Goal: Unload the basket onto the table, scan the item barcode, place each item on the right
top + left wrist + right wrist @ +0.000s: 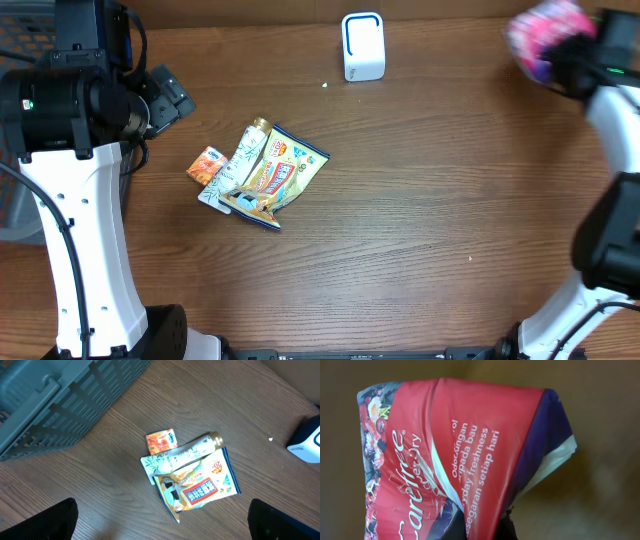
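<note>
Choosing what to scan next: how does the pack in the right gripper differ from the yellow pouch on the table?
The red Carefree pack is clamped, crumpled, in the right gripper; the yellow pouch lies flat on the table. The pack is red and purple with flowers; the pouch is yellow, blue-edged. The pack is alone; the pouch lies against a tube. Both are soft packets.

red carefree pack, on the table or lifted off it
Lifted: the pack hangs crumpled in the right gripper, apart from the pile on the table.
</note>
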`<state>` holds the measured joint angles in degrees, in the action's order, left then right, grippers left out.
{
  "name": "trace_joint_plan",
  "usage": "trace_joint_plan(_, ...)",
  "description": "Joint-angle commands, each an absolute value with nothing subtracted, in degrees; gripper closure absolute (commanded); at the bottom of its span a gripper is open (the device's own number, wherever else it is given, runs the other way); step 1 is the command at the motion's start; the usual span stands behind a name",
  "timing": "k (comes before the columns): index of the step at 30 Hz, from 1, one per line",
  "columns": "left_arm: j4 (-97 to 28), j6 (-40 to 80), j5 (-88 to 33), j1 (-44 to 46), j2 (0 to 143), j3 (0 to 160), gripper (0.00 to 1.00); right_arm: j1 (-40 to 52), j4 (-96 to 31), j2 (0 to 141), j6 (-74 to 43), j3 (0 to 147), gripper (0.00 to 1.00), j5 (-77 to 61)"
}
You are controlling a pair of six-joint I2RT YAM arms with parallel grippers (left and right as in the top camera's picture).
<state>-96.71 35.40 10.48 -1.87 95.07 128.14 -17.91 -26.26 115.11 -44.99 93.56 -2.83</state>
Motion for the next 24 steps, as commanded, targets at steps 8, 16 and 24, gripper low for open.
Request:
trace_joint_plan(8, -96.79, 34.28, 10.26, -1.87, 95.50, 128.29, 0.00, -37.95, -34.06, 117.84, -43.92, 93.80, 0.96, -2.46)
trace_joint_plan(16, -96.79, 34.28, 10.26, -1.87, 95.50, 128.29, 0.00, -44.34, -33.50, 120.16, -40.16, 93.80, 0.93, -0.69)
trace_joint_plan(24, -96.79, 34.28, 10.26, -1.87, 95.50, 128.29, 0.00, -48.75, -29.87, 120.16, -33.98, 93.82, 0.65, 0.60)
